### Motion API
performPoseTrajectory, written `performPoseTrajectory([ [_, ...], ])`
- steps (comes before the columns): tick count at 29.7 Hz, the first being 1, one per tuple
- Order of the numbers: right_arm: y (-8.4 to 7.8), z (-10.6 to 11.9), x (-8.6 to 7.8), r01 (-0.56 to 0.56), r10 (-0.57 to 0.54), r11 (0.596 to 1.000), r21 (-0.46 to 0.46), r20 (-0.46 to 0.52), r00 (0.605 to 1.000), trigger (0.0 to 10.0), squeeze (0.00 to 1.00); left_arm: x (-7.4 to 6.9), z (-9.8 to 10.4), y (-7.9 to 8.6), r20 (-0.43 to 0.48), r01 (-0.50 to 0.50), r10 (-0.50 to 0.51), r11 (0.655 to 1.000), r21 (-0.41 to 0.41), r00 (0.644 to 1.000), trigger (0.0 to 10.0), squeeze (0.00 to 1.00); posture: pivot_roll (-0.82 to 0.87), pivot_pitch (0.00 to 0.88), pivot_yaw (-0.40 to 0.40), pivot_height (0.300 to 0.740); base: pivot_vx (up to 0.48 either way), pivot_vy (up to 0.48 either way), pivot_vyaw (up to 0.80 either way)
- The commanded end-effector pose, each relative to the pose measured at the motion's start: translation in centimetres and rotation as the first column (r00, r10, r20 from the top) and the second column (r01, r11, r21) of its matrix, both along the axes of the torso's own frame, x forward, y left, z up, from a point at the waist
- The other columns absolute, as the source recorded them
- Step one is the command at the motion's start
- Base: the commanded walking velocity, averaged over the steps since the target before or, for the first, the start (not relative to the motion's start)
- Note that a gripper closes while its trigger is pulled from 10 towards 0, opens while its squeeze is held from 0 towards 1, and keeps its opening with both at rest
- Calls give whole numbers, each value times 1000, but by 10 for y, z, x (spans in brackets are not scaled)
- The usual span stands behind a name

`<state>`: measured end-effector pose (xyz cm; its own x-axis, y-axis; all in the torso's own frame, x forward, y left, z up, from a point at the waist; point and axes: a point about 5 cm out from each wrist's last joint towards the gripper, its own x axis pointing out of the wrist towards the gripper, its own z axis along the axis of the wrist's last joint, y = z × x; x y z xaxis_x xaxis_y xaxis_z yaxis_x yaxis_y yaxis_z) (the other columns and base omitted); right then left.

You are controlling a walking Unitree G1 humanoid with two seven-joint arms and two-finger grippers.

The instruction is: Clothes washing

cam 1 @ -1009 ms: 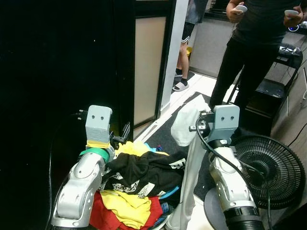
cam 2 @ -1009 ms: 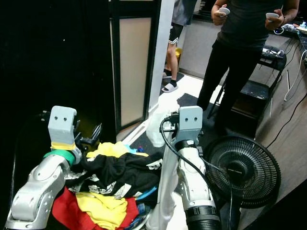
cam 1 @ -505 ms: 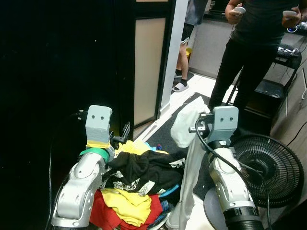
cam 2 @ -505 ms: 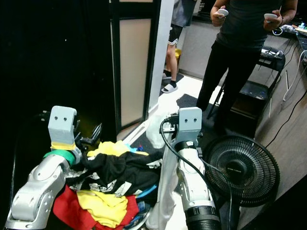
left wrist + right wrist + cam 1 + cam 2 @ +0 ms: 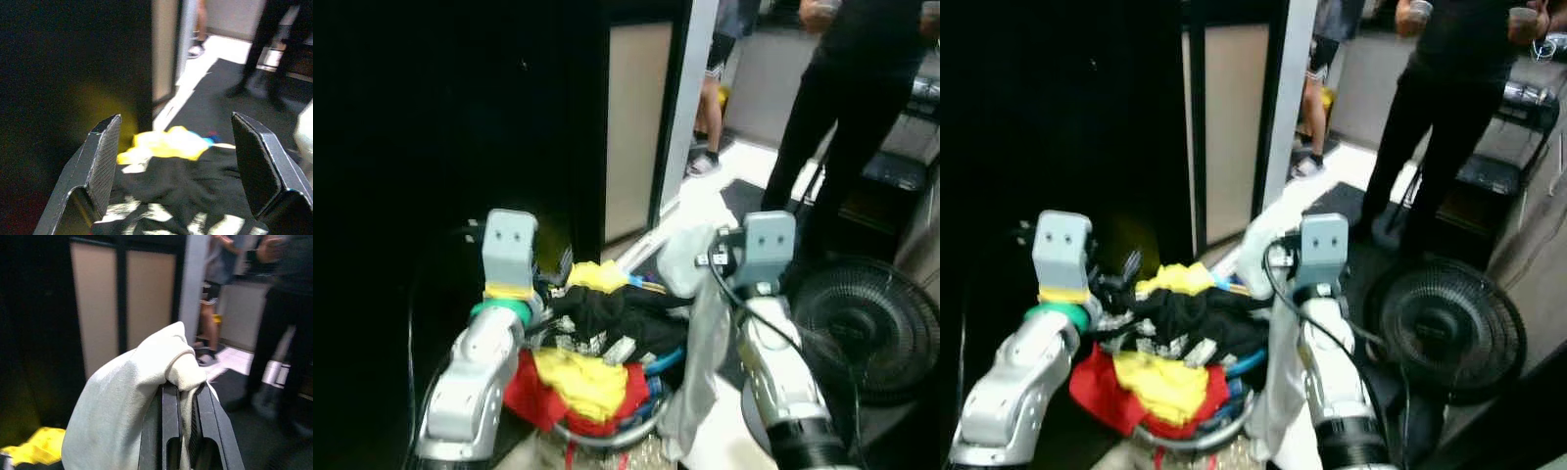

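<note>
Now the right gripper pinches a white garment, while the left gripper hangs spread over the laundry pile, seemingly in a basket.

Both eye views are blurred. The standing person is cut off above the chest by the frame's edge. The laundry basket is largely hidden under clothes.
</note>
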<state>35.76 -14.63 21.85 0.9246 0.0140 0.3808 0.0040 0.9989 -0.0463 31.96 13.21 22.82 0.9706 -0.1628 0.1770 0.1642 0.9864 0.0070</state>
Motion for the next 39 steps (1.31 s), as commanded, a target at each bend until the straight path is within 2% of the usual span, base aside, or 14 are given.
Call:
performPoseTrajectory([
  [1, -1, -1, -1, 7, -7, 1000, 15, 3, 1000, 10000, 0, -1, -5, 3, -17, -12, 12, 1000, 7, 1000, 10000, 0, 7, 57, 24, 740, 0, 0, 0],
  [8, -1, -3, 0, 5, -5, 1000, 26, -13, 1000, 10000, 0, -1, -5, 3, -21, -12, 12, 1000, 0, 1000, 10000, 0, 9, 56, 24, 740, 0, 0, 0],
  [39, 1, -2, 1, -9, 10, 999, 41, -14, 1000, 10000, 0, -1, -5, 1, -17, 8, -8, 1000, 7, 1000, 10000, 0, 12, 56, 30, 740, 0, 0, -800],
])
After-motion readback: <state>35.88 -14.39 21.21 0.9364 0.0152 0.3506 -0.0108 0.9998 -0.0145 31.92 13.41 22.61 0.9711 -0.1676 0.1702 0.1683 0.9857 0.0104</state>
